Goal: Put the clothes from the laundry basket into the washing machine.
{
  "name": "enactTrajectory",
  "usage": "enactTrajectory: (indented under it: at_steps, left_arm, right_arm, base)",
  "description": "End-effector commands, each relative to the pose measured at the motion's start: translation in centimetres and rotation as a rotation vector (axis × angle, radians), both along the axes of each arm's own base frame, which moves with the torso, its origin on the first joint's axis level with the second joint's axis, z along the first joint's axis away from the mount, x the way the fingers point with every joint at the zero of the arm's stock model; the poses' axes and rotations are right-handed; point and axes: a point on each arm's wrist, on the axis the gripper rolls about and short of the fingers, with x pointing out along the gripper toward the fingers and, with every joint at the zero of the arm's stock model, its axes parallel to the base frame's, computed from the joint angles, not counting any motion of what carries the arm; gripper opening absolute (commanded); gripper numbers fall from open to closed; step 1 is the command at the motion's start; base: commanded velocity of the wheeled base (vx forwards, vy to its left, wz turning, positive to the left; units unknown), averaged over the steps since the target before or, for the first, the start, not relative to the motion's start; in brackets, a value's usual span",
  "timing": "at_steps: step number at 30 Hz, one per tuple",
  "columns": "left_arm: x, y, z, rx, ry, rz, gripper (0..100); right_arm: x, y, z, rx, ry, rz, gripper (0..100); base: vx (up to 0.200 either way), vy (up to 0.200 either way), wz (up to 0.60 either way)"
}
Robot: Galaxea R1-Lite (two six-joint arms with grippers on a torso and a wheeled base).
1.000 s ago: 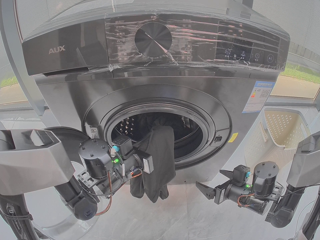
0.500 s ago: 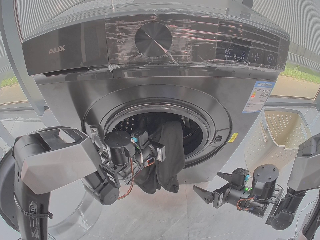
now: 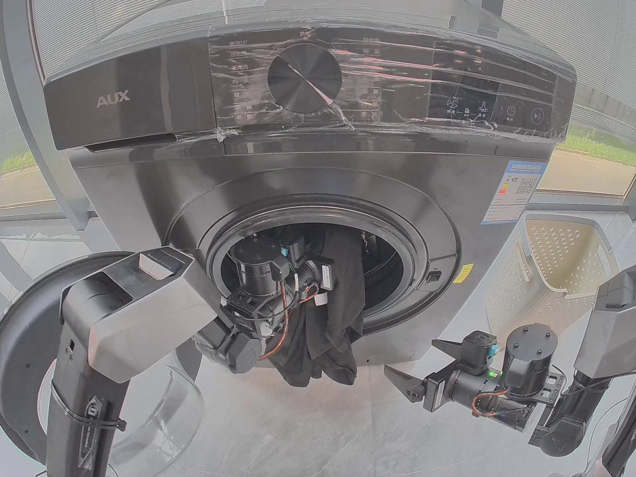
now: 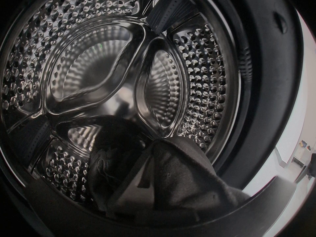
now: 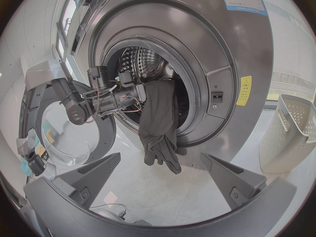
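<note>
Your left pincer [image 3: 323, 276] is buried in the dark garment [image 3: 341, 313], grip can't be told, garment draped over the washing machine [image 3: 397, 187] rim, half hanging out; right pincer [image 3: 412, 360] is open, near the laundry basket [image 3: 563, 266].

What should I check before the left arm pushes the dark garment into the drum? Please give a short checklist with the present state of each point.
1. Washing machine door swung open, away from the opening: ok.
2. Dark garment fully inside the drum: not ok, much of it hangs out over the front rim.
3. Left arm has a firm hold on the garment: cannot tell, cloth hides it.
4. Right gripper open, low, apart from the garment: ok.
5. Laundry basket empty: cannot tell; the visible inside shows no clothes.
</note>
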Motion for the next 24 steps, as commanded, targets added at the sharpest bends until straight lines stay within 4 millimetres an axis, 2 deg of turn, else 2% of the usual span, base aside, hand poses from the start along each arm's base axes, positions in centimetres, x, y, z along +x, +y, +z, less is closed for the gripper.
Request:
enactTrajectory:
  at_steps: [1,10,17,23,24]
  left_arm:
    - [2.3,-1.0,-2.5,0.005,0.012,0.028,0]
    - [5.6,-2.1,-2.6,-0.014,0.012,0.088,0]
    - [9.5,-0.2,-0.6,-0.076,-0.050,0.235,0]
    - [9.7,0.4,0.3,-0.089,-0.048,0.250,0]
    - [9.7,0.4,0.3,-0.088,-0.047,0.250,100]
  right_arm:
    - [0.0,0.0,0.0,0.001,0.002,0.000,100]
    - [0.1,0.0,-0.1,0.000,0.003,-0.001,100]
    - [0.0,0.1,-0.1,-0.001,0.005,0.000,100]
    - [0.0,0.1,-0.2,-0.002,0.006,0.000,100]
    - [0.0,0.1,-0.2,-0.002,0.006,0.000,100]
  base:
    - [0.000,0.000,0.00]
    - [0.000,0.000,0.00]
    - [0.000,0.000,0.00]
    - [0.000,0.000,0.00]
    - [0.000,0.000,0.00]
